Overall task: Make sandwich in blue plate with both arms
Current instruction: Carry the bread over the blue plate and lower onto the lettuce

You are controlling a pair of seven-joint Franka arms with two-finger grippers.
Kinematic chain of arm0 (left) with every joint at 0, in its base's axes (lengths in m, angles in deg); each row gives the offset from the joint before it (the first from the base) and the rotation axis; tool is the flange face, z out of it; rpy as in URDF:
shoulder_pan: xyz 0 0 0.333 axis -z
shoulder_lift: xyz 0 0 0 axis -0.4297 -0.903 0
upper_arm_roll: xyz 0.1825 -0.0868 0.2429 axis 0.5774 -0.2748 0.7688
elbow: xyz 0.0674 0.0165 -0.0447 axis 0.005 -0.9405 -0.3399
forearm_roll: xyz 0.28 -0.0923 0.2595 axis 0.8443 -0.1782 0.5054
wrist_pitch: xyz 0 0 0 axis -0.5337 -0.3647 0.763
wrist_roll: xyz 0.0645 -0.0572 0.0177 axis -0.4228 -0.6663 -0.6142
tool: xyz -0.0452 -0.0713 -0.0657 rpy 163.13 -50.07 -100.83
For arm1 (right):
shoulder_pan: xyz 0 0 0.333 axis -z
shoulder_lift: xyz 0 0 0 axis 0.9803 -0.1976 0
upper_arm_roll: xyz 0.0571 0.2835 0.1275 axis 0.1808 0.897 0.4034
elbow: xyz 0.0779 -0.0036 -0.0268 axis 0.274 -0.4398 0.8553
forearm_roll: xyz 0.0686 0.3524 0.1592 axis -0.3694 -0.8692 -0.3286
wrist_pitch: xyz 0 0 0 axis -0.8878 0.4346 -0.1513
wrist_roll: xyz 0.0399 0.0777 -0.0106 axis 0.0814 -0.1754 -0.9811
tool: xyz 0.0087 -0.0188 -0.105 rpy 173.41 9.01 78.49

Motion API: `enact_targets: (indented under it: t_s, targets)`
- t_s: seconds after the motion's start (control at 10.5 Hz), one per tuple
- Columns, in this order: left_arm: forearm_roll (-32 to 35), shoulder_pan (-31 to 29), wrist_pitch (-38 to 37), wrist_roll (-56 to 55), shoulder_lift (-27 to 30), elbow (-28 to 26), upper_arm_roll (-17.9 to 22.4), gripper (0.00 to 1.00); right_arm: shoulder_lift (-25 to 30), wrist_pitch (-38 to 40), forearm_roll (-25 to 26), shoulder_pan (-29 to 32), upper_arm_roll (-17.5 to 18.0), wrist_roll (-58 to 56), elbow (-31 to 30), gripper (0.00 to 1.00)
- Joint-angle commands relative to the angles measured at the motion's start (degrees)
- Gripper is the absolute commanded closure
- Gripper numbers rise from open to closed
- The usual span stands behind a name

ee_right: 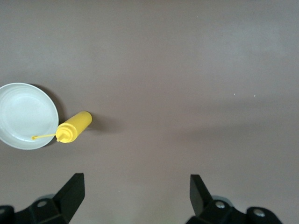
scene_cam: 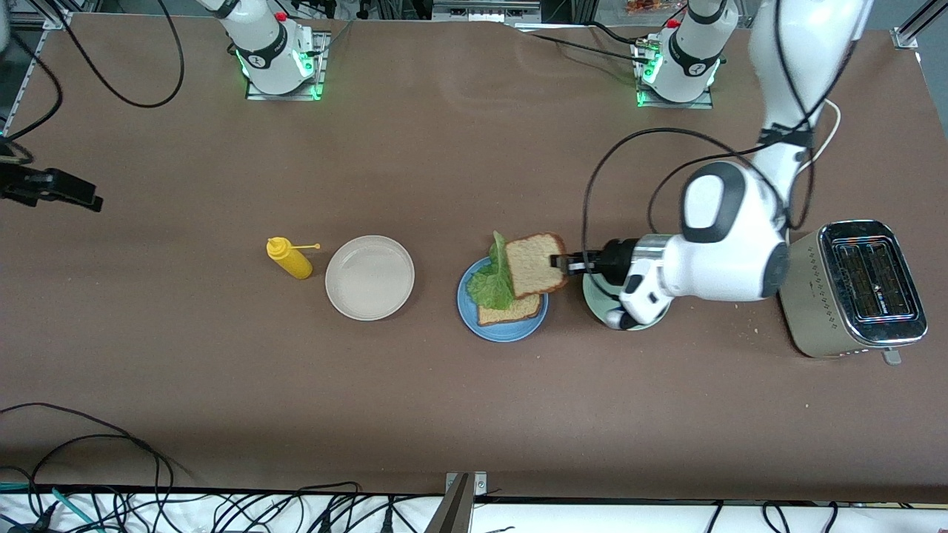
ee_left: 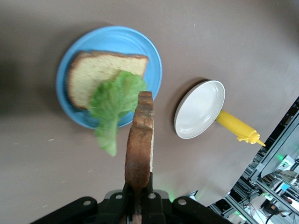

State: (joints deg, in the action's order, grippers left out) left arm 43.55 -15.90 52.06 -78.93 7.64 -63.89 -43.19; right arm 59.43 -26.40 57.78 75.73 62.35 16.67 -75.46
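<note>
On the blue plate (scene_cam: 503, 329) a toast slice (scene_cam: 509, 311) lies under lettuce (scene_cam: 495, 285), ready for its lid. My left claw (scene_cam: 561, 262) is clamped on the top slice (scene_cam: 535, 263) by its crust, holding it above the plate to cap the stack. My right claw (ee_right: 135, 189) waits, fingers apart, over bare table near the mustard bottle (scene_cam: 289, 257).

On the blue plate (scene_cam: 502, 328) lies one brown toast slice (scene_cam: 509, 310) with a ruffled lettuce leaf (scene_cam: 495, 281) draped over it (overhanging the rim); the second slice (scene_cam: 535, 264) hangs tilted over that plate, edge clamped.
</note>
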Motion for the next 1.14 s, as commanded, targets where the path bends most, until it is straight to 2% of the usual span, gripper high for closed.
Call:
enact_targets:
  t_s: [0.0, 0.19, 0.48, 0.76, 0.95, 1.05]
  targets:
    - [-4.5, 7.9, 5.5, -0.3, -4.3, 0.9, 4.0, 1.00, 13.0, -12.3, 3.5, 2.5, 7.2, 10.5, -19.5, 0.00]
    - [-4.4, 9.5, 8.6, 0.2, -6.6, 1.1, 4.1, 1.00, 13.4, -10.8, 2.6, 2.6, 7.0, 9.9, -18.4, 0.00]
    - [-4.4, 10.9, 11.9, 0.2, -8.7, 1.2, 4.1, 1.00, 12.0, -4.5, -0.9, 2.4, 7.0, 9.8, -13.0, 0.00]
    - [-3.5, 10.7, 12.2, 0.8, -9.6, 1.2, 4.6, 1.00, 7.0, 0.5, -2.2, 2.4, 7.0, 9.6, -5.7, 0.00]
    - [-3.5, 10.5, 12.2, 0.9, -9.7, 1.2, 7.7, 0.72, 5.7, 2.4, -2.4, 2.5, 6.5, 4.4, -3.9, 0.00]
    - [-3.5, 10.4, 12.2, 0.9, -9.7, 1.2, 9.0, 0.54, 5.7, 2.4, -3.5, 2.5, 5.8, 2.0, -3.9, 0.00]
